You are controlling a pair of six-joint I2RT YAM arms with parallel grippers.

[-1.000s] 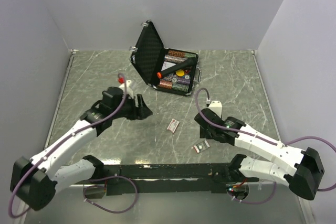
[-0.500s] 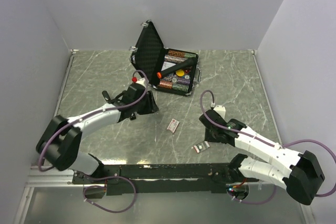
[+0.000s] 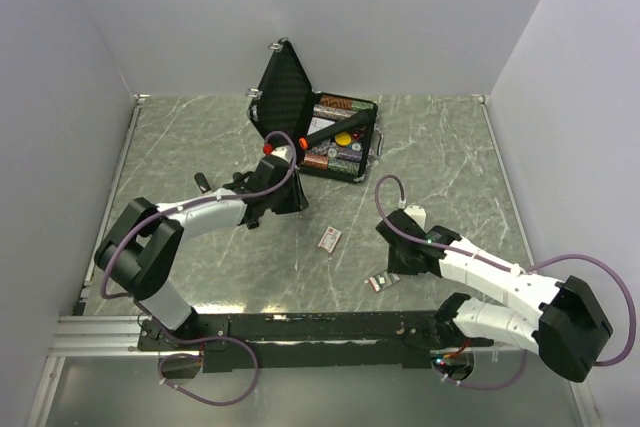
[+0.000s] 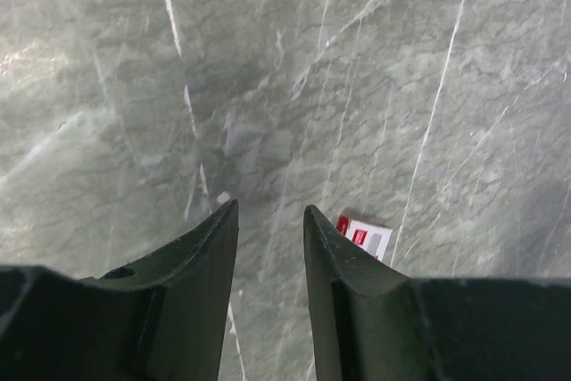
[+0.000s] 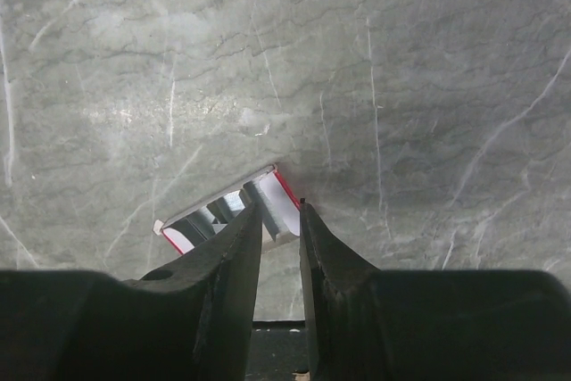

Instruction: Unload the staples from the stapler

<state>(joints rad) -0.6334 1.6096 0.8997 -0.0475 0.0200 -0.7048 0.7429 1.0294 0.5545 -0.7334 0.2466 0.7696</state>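
Right wrist: right claw point(image 5: 279, 213) narrowly open

The whole marble table point(image 3: 200, 137) is viewed from high behind. Small patches are viewed closely downward by the wrist cameras, the red-and-white box point(image 3: 331, 238) being seen by the left.

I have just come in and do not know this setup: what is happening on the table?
Two robot arms work over a marble table. The right gripper is low over a small open red-and-white packet near the front edge, jaws almost closed at its flap; a grip is not clear. The left gripper, open and empty, hovers near another small red-and-white box. An open case stands at the back.
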